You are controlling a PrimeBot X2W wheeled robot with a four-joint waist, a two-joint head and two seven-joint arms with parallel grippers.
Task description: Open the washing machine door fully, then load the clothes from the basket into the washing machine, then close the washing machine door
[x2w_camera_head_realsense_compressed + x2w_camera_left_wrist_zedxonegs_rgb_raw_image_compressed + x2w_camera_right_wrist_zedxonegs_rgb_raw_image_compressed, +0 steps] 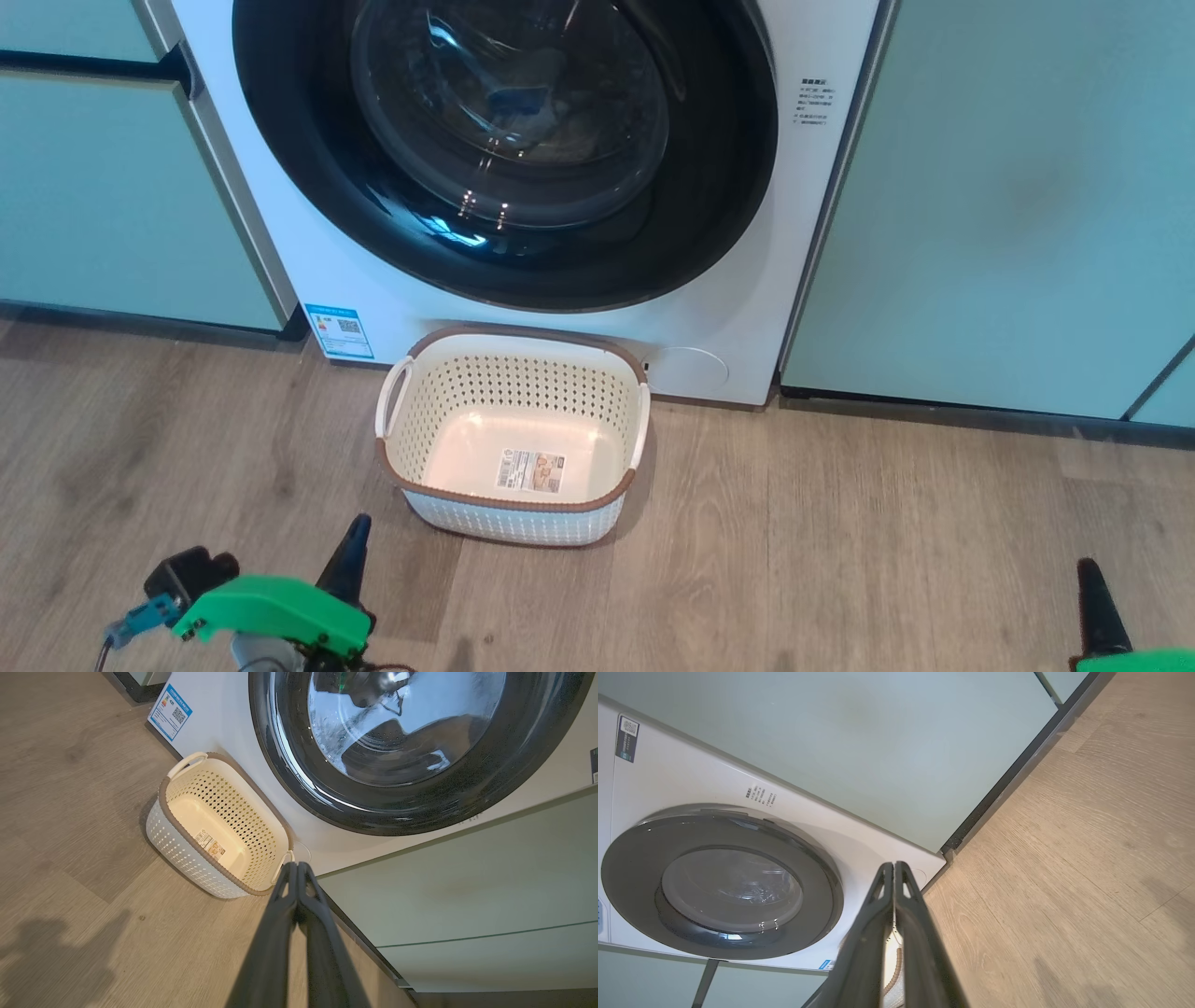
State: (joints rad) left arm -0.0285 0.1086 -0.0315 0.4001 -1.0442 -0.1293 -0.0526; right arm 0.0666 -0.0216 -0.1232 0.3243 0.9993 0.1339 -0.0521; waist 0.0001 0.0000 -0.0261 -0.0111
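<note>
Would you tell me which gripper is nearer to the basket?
Left. The left gripper sits off the near-left corner of the basket; the right gripper is far to its right.

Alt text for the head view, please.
The washing machine door is shut, pale green cabinets either side. The basket sits on the wood floor before it, holding just a label. Left claw and right claw rest shut at the bottom corners.

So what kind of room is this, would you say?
Probably a home laundry or utility corner: a white front-loading washing machine built in between pale green cabinets, with a perforated basket on the wood-look floor in front.
</note>
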